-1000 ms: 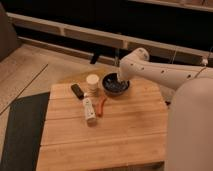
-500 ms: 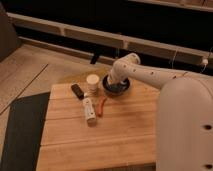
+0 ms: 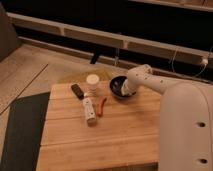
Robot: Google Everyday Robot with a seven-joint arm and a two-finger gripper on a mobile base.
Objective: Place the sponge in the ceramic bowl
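The ceramic bowl [image 3: 117, 86] is dark and round and sits at the back of the wooden table [image 3: 100, 135], right of the white cup [image 3: 92, 80]. My white arm reaches in from the right, its end bent down over the bowl's right side. The gripper [image 3: 124, 90] sits at the bowl's right rim, mostly hidden by the wrist. The sponge is hidden from this view, and I cannot tell whether it is in the gripper or in the bowl.
A small black block [image 3: 77, 90] lies left of the cup. A white bottle [image 3: 89, 110] lies on its side mid-table, with a thin orange-red tool [image 3: 102, 106] beside it. A dark mat [image 3: 22, 130] covers the floor to the left. A dark wall with ledges runs behind.
The arm has swung closer to the camera and fills more of the right side. Its end has dropped lower over the bowl's right side. The bowl has shifted a little to the right; the other table items have not moved.
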